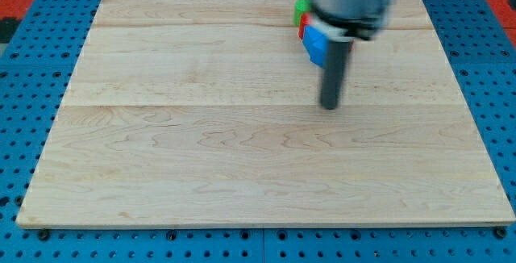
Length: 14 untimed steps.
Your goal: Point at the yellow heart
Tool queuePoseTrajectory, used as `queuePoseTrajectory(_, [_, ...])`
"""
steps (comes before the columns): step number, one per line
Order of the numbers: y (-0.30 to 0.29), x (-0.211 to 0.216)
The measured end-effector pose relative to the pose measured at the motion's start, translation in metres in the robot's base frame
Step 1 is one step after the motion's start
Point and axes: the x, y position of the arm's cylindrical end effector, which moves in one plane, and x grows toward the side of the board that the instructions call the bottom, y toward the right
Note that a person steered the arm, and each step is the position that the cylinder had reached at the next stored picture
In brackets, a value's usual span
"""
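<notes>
The wooden worktop [201, 158] fills the view. My tip [329, 106], a bare rod with nothing to open or close, is at two o'clock of centre. At eleven o'clock of it cluster a blue block [314, 45], a green block [301, 8] and a red block [303, 27], partly hidden. No yellow heart shows.

My tip [330, 106] moves over the wooden board [201, 158], right of centre, just below a cluster near the view's top where the green block [301, 8] lies above the red block [304, 26] and the blue block [315, 46].
</notes>
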Motion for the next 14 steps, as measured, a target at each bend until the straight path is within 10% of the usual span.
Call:
queuePoseTrajectory(2, [0.050,-0.139])
queuePoseTrajectory(10, [-0.019,-0.164])
queuePoseTrajectory(14, [-0.151,-0.145])
